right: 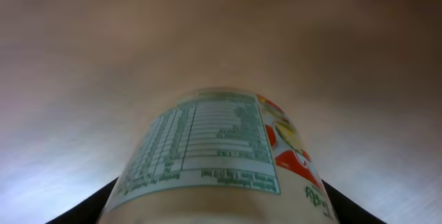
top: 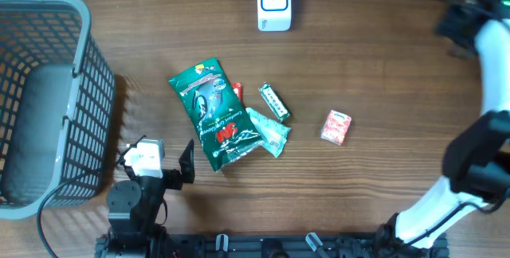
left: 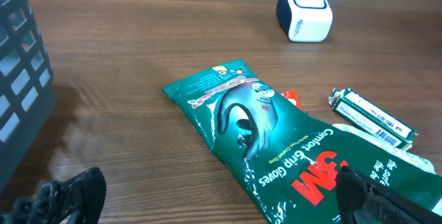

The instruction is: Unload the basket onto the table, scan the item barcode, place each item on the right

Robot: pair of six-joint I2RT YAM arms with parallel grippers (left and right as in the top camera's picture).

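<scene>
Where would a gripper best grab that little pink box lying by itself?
Probably across its two long sides, coming straight down from above: the pink box lies flat on the table, apart from the gloves packet, so both sides are free.

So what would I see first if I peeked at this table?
Probably the shiny green gloves packet lying in the middle of the table, with a big grey basket at the left edge. A white scanner sits at the far edge, and a labelled container fills the right wrist view.

Left pincer (left: 219,186) wide open — right pincer (right: 219,207) clamped
</scene>
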